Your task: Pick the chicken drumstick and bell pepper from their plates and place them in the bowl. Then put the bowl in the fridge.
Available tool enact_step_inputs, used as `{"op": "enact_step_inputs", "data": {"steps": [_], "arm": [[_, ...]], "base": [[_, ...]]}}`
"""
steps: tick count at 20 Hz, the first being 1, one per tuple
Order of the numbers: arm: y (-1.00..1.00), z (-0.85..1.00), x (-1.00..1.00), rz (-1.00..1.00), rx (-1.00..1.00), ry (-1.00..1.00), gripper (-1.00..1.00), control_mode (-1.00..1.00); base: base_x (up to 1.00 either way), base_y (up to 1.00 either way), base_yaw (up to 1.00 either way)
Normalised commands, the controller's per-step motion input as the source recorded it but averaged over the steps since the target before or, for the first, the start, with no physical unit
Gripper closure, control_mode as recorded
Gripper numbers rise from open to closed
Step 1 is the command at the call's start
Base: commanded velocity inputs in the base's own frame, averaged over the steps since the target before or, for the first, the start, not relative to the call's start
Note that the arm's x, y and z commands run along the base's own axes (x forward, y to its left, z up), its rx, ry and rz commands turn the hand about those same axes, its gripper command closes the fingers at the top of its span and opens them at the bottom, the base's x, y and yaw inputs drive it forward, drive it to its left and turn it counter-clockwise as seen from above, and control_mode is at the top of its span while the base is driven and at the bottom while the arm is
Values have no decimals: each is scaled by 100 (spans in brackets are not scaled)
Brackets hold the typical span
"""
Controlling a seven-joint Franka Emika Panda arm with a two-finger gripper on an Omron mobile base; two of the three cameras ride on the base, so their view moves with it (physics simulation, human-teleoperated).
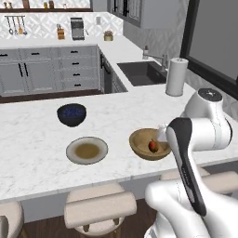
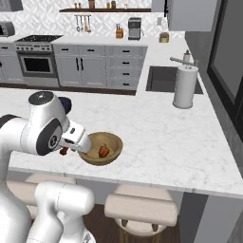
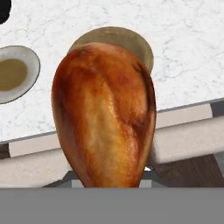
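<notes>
Flat, even rendered light fills all three views, with no visible lamp. No shadows show under the bowl (image 1: 149, 144) and plate (image 1: 87, 150); the space under the counter (image 1: 37, 139) is dim. The drumstick (image 3: 105, 113), close to the hand camera, carries a pale sheen and looks slightly soft. Resolution is low and far shelf items at the top are indistinct.
</notes>
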Motion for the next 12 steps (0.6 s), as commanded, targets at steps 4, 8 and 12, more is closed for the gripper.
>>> {"op": "enact_step_inputs", "data": {"steps": [4, 8, 12], "arm": [[0, -1, 100, 13, 0, 0, 100, -100], [0, -35, 100, 12, -1, 0, 100, -100], [-5, -51, 100, 6, -2, 13, 100, -100]], "base": [[0, 0, 0], [0, 0, 0], [0, 0, 0]]}}
